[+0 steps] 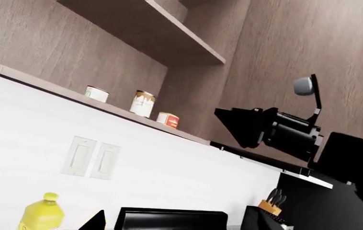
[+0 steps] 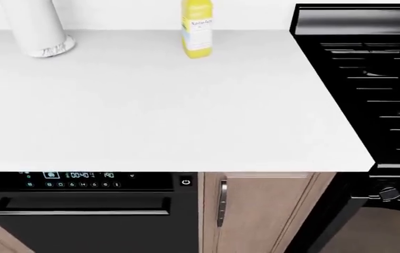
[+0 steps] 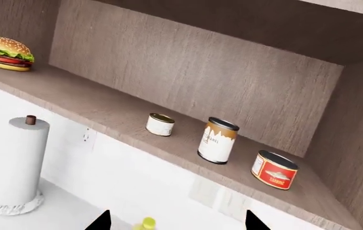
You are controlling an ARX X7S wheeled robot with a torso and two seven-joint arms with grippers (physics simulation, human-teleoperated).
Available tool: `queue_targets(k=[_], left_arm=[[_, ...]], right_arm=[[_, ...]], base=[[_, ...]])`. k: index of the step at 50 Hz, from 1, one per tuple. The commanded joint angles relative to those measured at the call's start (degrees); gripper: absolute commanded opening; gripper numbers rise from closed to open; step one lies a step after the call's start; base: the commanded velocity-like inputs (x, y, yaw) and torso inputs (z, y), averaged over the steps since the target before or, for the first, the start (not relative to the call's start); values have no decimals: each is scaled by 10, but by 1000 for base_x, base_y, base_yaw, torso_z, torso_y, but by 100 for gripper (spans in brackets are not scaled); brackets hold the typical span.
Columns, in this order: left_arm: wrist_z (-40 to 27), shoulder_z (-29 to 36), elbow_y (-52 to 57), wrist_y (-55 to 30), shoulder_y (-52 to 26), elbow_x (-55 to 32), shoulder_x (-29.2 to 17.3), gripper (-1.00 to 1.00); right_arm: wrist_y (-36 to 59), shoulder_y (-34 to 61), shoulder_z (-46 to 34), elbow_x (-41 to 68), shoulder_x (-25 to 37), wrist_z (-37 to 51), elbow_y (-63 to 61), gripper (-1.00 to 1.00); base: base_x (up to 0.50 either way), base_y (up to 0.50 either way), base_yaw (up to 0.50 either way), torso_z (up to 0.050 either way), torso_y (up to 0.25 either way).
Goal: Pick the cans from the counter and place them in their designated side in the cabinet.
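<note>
Three cans stand upright on the open wooden cabinet shelf (image 3: 105,112), towards its right end. They are a squat gold-lidded white can (image 3: 160,124), a taller brown-and-white can (image 3: 218,140) and a squat red-labelled can (image 3: 274,169). The left wrist view shows the same squat can (image 1: 96,94), taller can (image 1: 143,103) and red can (image 1: 168,120). My right gripper (image 3: 177,222) is open and empty, in front of the shelf. My left gripper (image 1: 174,223) is open and empty, further back. No can shows on the white counter (image 2: 186,116). Neither gripper shows in the head view.
A burger (image 3: 4,52) sits at the shelf's left end. A paper-towel roll (image 2: 39,29) and a yellow bottle (image 2: 197,27) stand at the back of the counter. The black stove (image 2: 376,79) is to the right, with a knife block (image 1: 271,206) beyond it. My right arm (image 1: 290,134) is raised in front of the cabinet.
</note>
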Motion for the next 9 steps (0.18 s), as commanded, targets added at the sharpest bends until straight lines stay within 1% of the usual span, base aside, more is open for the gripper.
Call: queue_targets(k=[1, 6, 9], left_arm=[[6, 2, -1, 0, 5, 8, 3, 100], [9, 1, -2, 0, 10, 12, 4, 100], [7, 0, -1, 2, 8, 8, 1, 100]], right_arm=[[-34, 0, 12, -53, 0, -42, 18, 100], [-36, 0, 9, -48, 0, -40, 21, 100], [-39, 0, 6, -45, 0, -41, 22, 100]], base=[[-238, -152, 0, 0, 0], [-238, -146, 0, 0, 0], [-232, -35, 0, 0, 0]])
